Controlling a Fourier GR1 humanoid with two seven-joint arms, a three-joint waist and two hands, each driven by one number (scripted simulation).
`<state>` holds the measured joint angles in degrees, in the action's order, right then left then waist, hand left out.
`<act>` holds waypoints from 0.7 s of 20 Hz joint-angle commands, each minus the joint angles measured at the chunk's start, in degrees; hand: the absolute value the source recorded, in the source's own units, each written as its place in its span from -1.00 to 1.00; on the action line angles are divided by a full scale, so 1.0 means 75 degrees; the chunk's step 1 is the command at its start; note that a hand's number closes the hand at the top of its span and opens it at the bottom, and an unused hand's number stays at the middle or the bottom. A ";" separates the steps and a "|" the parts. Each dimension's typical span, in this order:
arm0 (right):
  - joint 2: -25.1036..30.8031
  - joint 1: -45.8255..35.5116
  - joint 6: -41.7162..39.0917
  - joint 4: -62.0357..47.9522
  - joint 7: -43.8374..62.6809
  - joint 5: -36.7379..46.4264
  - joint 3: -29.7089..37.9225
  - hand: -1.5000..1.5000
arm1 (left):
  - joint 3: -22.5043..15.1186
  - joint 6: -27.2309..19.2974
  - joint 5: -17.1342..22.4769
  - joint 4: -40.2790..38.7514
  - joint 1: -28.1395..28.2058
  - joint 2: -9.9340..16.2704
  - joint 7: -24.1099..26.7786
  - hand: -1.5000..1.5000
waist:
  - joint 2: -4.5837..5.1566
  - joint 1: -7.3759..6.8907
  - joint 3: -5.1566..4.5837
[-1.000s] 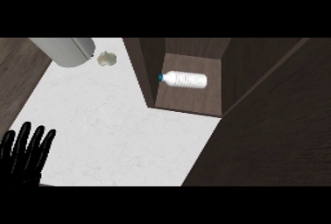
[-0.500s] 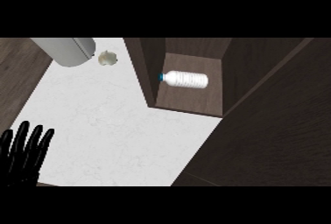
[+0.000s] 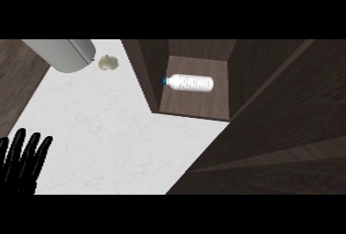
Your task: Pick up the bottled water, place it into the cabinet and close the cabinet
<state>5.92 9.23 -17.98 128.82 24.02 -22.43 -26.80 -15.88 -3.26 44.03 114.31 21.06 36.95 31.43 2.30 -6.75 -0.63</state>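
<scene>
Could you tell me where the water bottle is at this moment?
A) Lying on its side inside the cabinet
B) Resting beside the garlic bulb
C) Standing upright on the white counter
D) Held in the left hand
A: the water bottle lies on its side on the floor of the open cabinet, its blue cap toward the counter, with no hand near it.

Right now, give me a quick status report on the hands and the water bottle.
Left hand open, resting at lower left; right hand out of view. White plastic water bottle with blue cap lying inside dark wooden cabinet. Door swinging toward the cabinet opening.
</scene>
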 commanded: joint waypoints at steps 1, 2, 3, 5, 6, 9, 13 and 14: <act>-0.0750 -0.0884 0.1541 -0.1084 -0.0133 0.0327 0.0426 1.00 | 0.0060 0.0156 0.0061 -0.0057 -0.0056 -0.0009 0.0074 -1.00 | 0.0039 -0.0138 0.0003; -0.0753 -0.1178 0.1719 -0.1346 -0.0099 0.0304 0.0559 1.00 | -0.0062 0.0112 0.0050 -0.0002 -0.0059 -0.0021 -0.0041 -1.00 | 0.0040 -0.0157 0.0017; -0.0758 -0.1586 0.2046 -0.1552 -0.0159 0.0236 0.0727 1.00 | 0.0032 0.0184 0.0094 -0.0082 -0.0076 0.0021 -0.0022 -1.00 | 0.0017 -0.0173 0.0021; -0.0770 -0.2328 0.2610 -0.2292 -0.0249 0.0169 0.1024 1.00 | -0.0107 0.0273 0.0069 -0.0006 -0.0062 0.0014 -0.0051 -1.00 | 0.0015 -0.0256 0.0041; -0.0774 -0.2812 0.2925 -0.2588 -0.0248 0.0207 0.1027 1.00 | -0.0031 0.0200 0.0061 -0.0151 -0.0121 -0.0026 -0.0033 -1.00 | 0.0002 -0.0245 0.0038; -0.0782 -0.4121 0.3629 -0.3789 -0.0238 -0.0034 0.1325 1.00 | 0.0056 0.0311 0.0226 -0.0151 -0.0204 0.0068 -0.0185 -1.00 | -0.0026 -0.0225 0.0058; -0.0786 -0.5876 0.4166 -0.5465 -0.0504 -0.0495 0.1687 1.00 | 0.0051 0.0355 0.0256 -0.0361 -0.0303 -0.0045 -0.0173 -1.00 | -0.0028 -0.0174 0.0067; -0.0787 -0.6396 0.4507 -0.5778 -0.0451 -0.0563 0.1725 1.00 | 0.0061 0.0506 0.0100 -0.0422 -0.0068 0.0057 -0.0034 -1.00 | -0.0107 -0.0162 0.0063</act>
<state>0.37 -26.65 10.20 95.60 21.46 -24.33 -15.85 -15.55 -0.43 45.28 112.63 19.96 37.28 30.69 1.96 -8.33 -0.13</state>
